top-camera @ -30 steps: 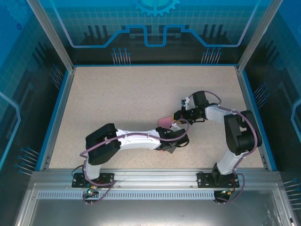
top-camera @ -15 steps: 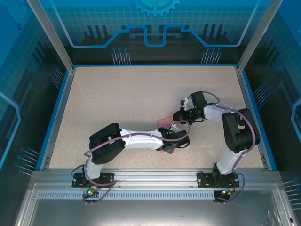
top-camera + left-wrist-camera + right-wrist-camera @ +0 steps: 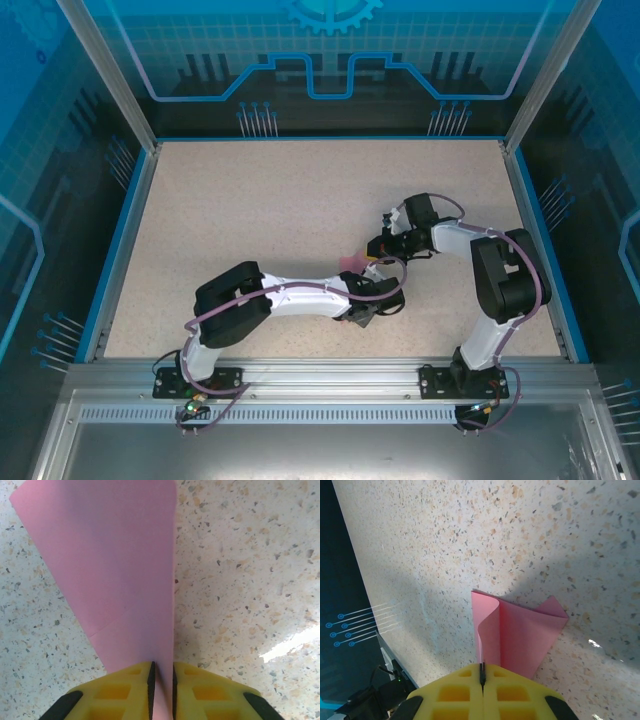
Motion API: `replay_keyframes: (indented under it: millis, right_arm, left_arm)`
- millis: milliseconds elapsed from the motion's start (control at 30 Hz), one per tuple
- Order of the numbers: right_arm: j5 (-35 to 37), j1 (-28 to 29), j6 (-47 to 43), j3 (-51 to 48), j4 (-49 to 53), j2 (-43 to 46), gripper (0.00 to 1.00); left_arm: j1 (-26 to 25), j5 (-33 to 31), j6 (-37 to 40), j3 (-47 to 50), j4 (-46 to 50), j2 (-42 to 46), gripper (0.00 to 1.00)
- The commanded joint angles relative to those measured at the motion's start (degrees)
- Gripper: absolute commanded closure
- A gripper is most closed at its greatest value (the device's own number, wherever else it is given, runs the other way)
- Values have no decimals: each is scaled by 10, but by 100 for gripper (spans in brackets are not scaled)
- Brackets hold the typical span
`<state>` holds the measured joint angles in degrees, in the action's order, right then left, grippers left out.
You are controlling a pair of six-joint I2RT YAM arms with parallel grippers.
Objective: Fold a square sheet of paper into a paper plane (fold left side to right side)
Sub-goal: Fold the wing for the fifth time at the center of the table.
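Top view: the paper [image 3: 351, 262] sits on the desk [image 3: 250, 200] toward 4 o'clock from the desk's centre. Only a small pink patch shows, because both wrists crowd over it. The left hand [image 3: 361, 279] lies at 5 o'clock of the patch and the right hand [image 3: 377, 252] at 2 o'clock. Purple cables [image 3: 300, 291] run along both arms. A blue rim [image 3: 118, 260] borders the desk, with an aluminium rail [image 3: 320, 385] at 6 o'clock.

Left wrist view: the left hand [image 3: 162, 674] is partly open around the paper [image 3: 115, 565]. A narrow slot between the yellow fingers [image 3: 127, 690] is filled with pink. The sheet fans out toward 12 o'clock. A short crease shows at 8 o'clock of its middle. Speckled desk [image 3: 250, 580] lies on both sides.

Right wrist view: the right hand [image 3: 482, 673] has its fingers [image 3: 452, 692] pressed together, pinching a curled edge of the paper [image 3: 520, 635]. The sheet stands off the desk [image 3: 470, 540], rolled over at 9 o'clock with a corner pointing to 3 o'clock. It casts a shadow on the desk behind it. A dark wall [image 3: 345, 630] with blue lines stands at 9 o'clock.
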<state>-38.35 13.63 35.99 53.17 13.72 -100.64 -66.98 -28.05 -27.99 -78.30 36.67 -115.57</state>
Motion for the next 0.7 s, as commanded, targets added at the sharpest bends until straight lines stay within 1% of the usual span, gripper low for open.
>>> replay_keyframes:
  millis: [0,267,433,533,600,667]
  right_arm:
    - [6,10,-8,15,16,-7,100]
    - [22,9,-7,19,19,-8,100]
    - [24,8,-13,26,25,-4,100]
    - [25,5,-26,29,32,7,100]
    - [29,0,-34,28,34,20,95]
    - [35,-6,-40,26,34,38,85]
  left_arm:
    - [-3,16,14,-19,9,-15,82]
    - [-3,36,16,-18,8,-16,81]
    - [-2,36,10,-5,4,-2,83]
    - [3,46,6,4,-4,10,87]
    - [11,66,4,13,-15,20,91]
    - [19,86,-1,24,-28,33,93]
